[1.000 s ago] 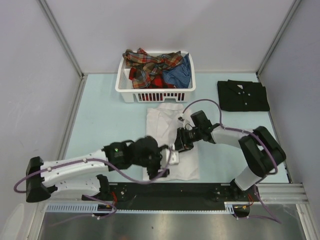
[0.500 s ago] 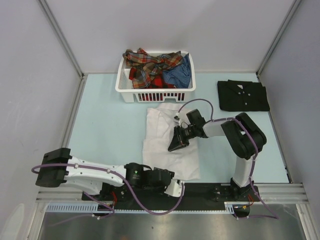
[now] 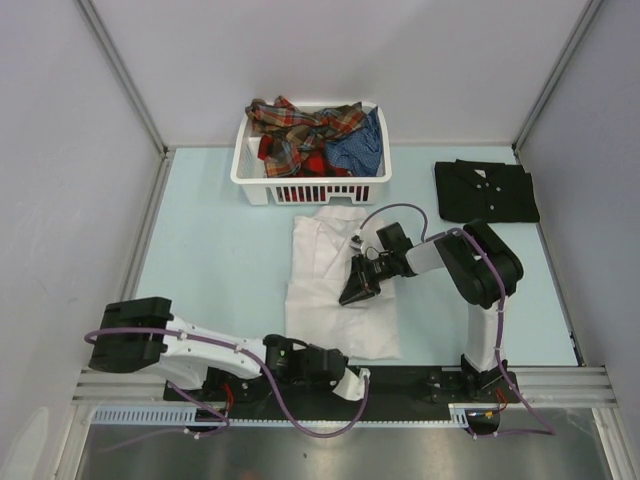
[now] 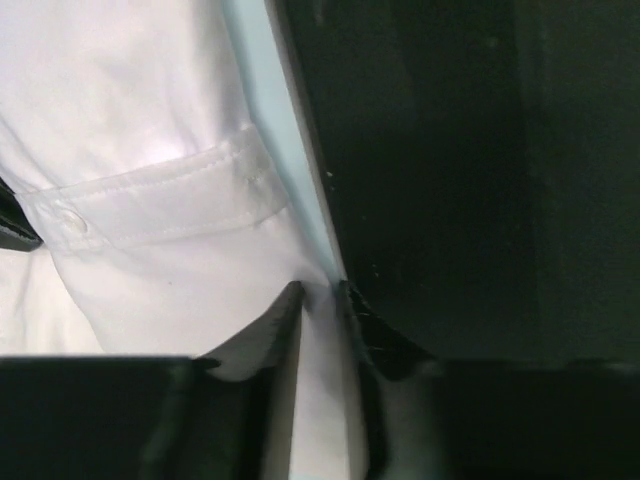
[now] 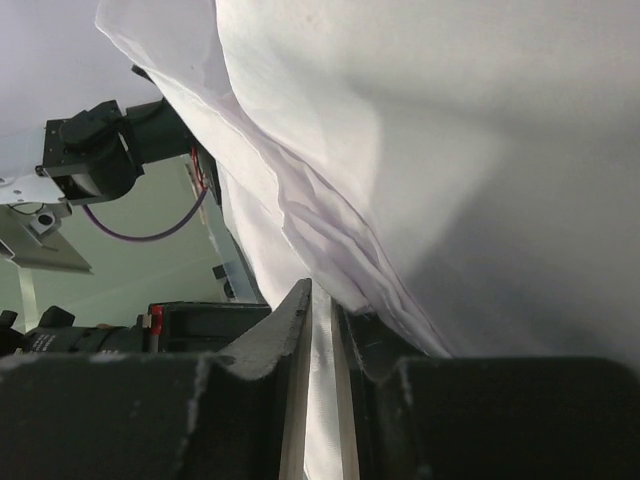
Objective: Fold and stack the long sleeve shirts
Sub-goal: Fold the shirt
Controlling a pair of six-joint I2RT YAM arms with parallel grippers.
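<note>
2 claws grip the white shirt (image 3: pixel 318 262): left claw (image 4: pixel 320 290) nips its edge, buttoned cuff (image 4: pixel 150 205) just beyond; right claw (image 5: pixel 322 295) pinches a fold

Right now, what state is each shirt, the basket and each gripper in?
white shirt: laid out on table.
black shirt: folded flat.
basket: upright.
plaid and blue shirts: crumpled in basket.
right gripper: shut on white shirt.
left gripper: cloth between fingers, grip unclear.

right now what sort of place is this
Most likely a robot lab work cell: bare grey panel walls enclose a pale blue table, and the left arm and right arm are bolted to a rail at its near edge.
</note>
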